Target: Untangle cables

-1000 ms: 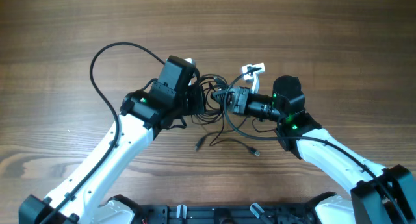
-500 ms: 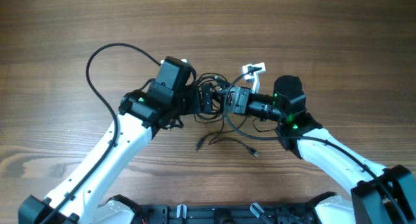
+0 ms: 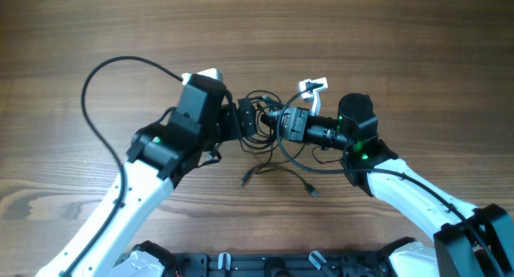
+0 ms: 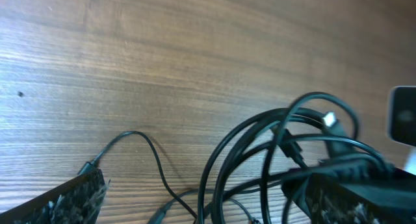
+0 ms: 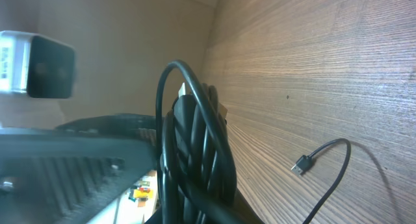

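Note:
The cables (image 3: 263,116) are a knot of thin black cords at the table's middle, with two loose plug ends trailing toward me (image 3: 247,178) (image 3: 315,190). My right gripper (image 3: 279,121) comes in from the right and is shut on the bundle (image 5: 195,152), which fills the space between its jaws. My left gripper (image 3: 243,121) stands wide open at the knot's left side. In the left wrist view the cord loops (image 4: 260,146) run across the gap between the fingers (image 4: 68,198), and neither finger pinches them.
A white tag (image 3: 312,86) sticks out behind the knot. The left arm's own thick black cable (image 3: 100,76) arcs over the table at the left. A small USB plug (image 5: 301,164) lies on the bare wood.
My left gripper has opened wide and let go of the cords. The left arm has drawn back to the left. The right gripper has stayed in place on the bundle.

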### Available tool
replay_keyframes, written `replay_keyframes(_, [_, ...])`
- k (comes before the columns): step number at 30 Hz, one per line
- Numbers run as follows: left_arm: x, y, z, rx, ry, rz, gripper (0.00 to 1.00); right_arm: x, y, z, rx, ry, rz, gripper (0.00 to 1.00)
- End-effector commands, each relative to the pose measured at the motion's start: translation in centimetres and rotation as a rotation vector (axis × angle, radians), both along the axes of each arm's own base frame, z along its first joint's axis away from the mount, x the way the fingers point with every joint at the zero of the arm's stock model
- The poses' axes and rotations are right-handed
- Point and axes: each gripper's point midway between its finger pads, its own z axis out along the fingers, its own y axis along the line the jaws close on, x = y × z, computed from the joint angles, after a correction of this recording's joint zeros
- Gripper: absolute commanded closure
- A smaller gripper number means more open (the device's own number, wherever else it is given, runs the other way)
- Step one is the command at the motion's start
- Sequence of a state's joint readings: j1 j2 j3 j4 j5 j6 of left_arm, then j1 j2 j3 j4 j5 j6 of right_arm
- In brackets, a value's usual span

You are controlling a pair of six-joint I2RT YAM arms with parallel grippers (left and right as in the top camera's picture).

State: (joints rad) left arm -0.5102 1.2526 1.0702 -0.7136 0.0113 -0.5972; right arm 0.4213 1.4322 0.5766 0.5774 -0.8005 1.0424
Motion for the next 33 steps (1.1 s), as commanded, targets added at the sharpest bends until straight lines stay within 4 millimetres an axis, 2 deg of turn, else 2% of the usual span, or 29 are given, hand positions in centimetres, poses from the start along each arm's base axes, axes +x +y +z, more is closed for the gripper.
replay_keyframes(1, [0.0,-0.9,-2.0,0.03,0.049,-0.006,0.0,0.0,0.4,1.6,0.015,-0.057,0.019,0.85])
replay_keyframes(4, [0.0,-1.7,-3.1,0.045,0.071,-0.027,0.0,0.0,0.4,1.6,0.015,-0.057,0.019,0.85])
replay_keyframes(9, [-0.1,-1.9,-4.2,0.057,0.105,-0.033,0.0,0.0,0.3,1.6,0.015,-0.057,0.018,0.85])
replay_keyframes(13, [-0.2,-2.1,-4.2,0.046,0.114,-0.043,0.0,0.0,0.3,1.6,0.014,-0.058,0.018,0.85])
replay_keyframes(17, [-1.3,-3.2,-4.3,-0.008,0.159,-0.097,0.0,0.0,0.3,1.6,0.014,-0.059,0.018,0.85])
replay_keyframes(21, [-2.2,-2.7,-4.8,0.005,0.208,-0.096,0.0,0.0,0.3,1.5,0.013,-0.059,0.018,0.85])
replay_keyframes(25, [-2.9,-3.0,-4.3,-0.093,0.269,-0.119,0.0,0.0,0.3,1.5,0.013,-0.06,0.015,0.85])
replay_keyframes(29, [-3.1,-3.2,-4.2,-0.131,0.289,-0.132,0.0,0.0,0.3,1.5,0.014,-0.057,0.015,0.85])
replay_keyframes(33, [-3.0,-3.0,-4.9,-0.112,0.294,-0.12,0.0,-0.1,0.4,1.6,0.02,-0.048,0.024,0.86])
